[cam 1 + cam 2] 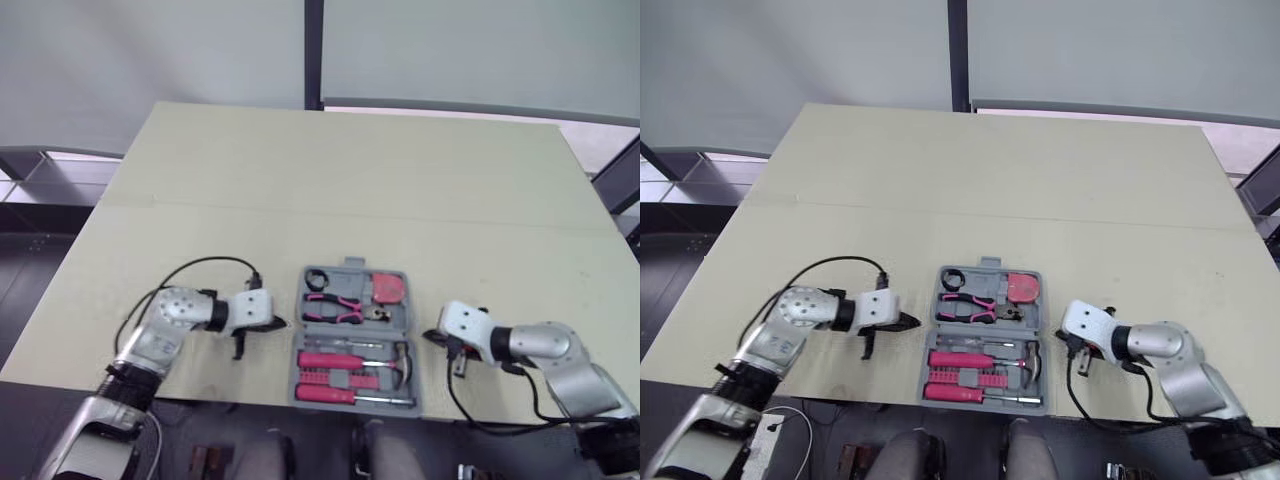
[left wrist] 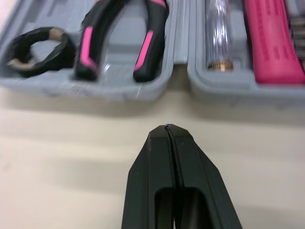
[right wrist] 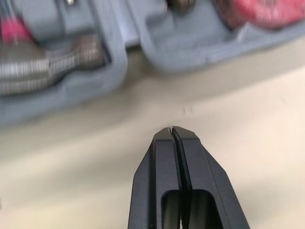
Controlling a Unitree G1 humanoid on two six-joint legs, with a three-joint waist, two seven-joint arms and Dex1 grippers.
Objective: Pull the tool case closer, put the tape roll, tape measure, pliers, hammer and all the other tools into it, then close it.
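Left pincer [image 2: 167,128], right pincer [image 3: 171,130] flank the tool case [image 2: 119,88].

Plain pale beige across the surface [image 1: 350,180]. Mid grey all over the tool case [image 2: 124,88], walls and moulded trays alike. Black on the tape roll [image 2: 65,52], with a pale tan patch on its rim. Black with bright pink stripes down both handles of the pliers [image 2: 121,40]. Rosy pink-red on the tape measure [image 1: 388,288]. Hot pink along the hammer [image 1: 340,360] handle, dull silver at the head. Clear, with a brass-coloured collar, on one screwdriver handle [image 2: 217,28]. Matt black on the left tool [image 2: 167,131] and the right tool [image 3: 171,130].
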